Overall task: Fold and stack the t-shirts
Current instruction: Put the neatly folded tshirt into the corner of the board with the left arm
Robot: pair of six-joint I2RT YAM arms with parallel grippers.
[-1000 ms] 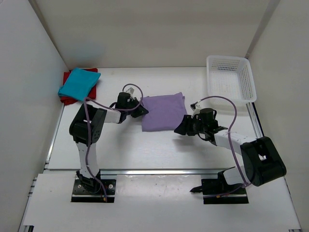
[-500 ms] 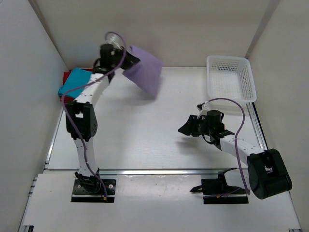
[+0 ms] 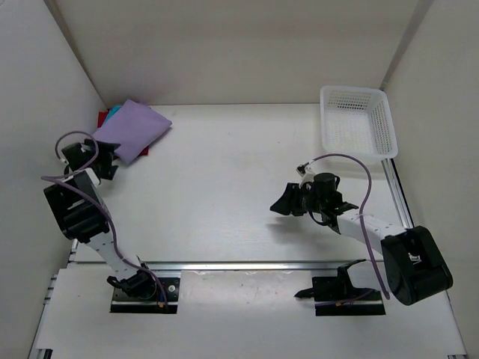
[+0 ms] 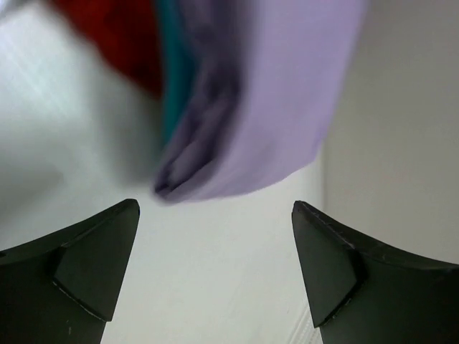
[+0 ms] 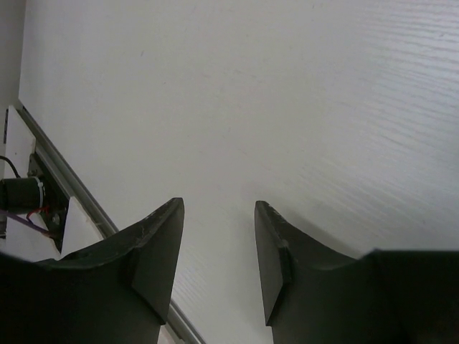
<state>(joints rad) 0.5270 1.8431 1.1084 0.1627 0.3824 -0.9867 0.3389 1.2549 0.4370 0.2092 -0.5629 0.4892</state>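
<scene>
The purple shirt [image 3: 133,129] now lies on the teal shirt [image 4: 172,79] and red shirt [image 4: 107,36] in the far left corner, no more in the middle. The left gripper [image 3: 99,155] has let go, and its fingers are wide apart just near the pile. The right gripper [image 3: 284,202] is also apart and empty. The stack looks complete.
</scene>
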